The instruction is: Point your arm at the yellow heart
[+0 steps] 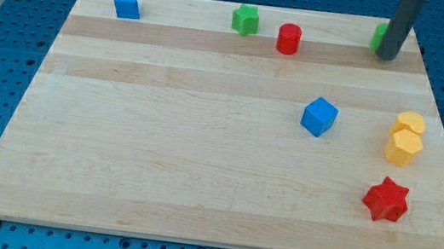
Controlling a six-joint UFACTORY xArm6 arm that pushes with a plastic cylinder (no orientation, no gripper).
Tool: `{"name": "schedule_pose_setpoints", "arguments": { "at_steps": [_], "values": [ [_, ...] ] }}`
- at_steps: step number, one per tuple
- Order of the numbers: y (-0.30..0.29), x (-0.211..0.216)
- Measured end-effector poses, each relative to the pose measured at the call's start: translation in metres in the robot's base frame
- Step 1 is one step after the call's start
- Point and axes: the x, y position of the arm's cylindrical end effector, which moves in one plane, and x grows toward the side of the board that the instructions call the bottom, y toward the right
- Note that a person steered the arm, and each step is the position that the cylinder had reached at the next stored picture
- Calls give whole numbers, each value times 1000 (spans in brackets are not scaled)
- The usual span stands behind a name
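The yellow heart (409, 123) lies near the view's right edge of the wooden board, touching a yellow hexagon (404, 148) just below it. My tip (386, 57) rests near the board's top right corner, well above the yellow heart. It stands right against a green block (379, 36), which the rod partly hides.
A blue cube (319, 116) sits left of the yellow heart. A red star (386, 199) lies below the hexagon. Along the top edge are a blue triangular block (127, 4), a green star (245, 19) and a red cylinder (289, 39).
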Motion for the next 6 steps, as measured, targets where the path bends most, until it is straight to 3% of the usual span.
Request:
{"name": "schedule_pose_setpoints", "arguments": {
  "at_steps": [3,6],
  "values": [
    [58,65],
    [63,151]
  ]
}}
